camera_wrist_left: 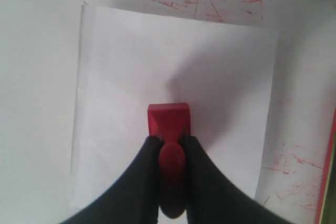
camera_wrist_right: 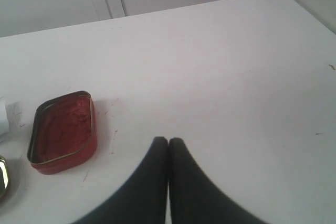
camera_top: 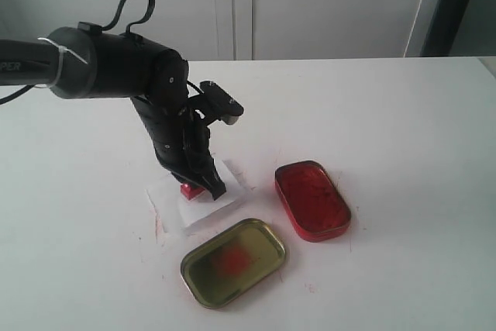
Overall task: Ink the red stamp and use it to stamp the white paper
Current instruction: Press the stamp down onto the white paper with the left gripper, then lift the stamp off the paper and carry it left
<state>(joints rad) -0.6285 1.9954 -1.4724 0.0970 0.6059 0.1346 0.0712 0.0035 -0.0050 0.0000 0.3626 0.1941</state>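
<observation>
Exterior view: the left gripper (camera_top: pixel 198 184) points down over the white paper (camera_top: pixel 198 213), its jaws clamped on the red stamp (camera_top: pixel 191 190). The stamp's base appears to meet the sheet directly under the fingertips. The open red ink tin (camera_top: pixel 311 201) lies to one side of this gripper, apart from the paper. The gold lid (camera_top: pixel 232 263), smeared red inside, lies near the paper's edge on the camera side.

Left wrist view: the two black fingers (camera_wrist_left: pixel 149 156) pinch the stamp's rounded knob, and its rectangular block stands just ahead of the tips, well inside the sheet. No imprint shows on the bare paper around it. Red smears (camera_wrist_left: pixel 210 1) mark the table beyond the paper's far edge.

Right wrist view: the right gripper (camera_wrist_right: pixel 168 141) hangs over bare table with its tips together and nothing between them; the ink tin sits off to its side, well clear.

The step in hand looks like the pressing itself – whether the stamp carries ink cannot be told. The next move calls for a firm, square press, then a straight lift so the mark does not smear or the sheet come up with it.
</observation>
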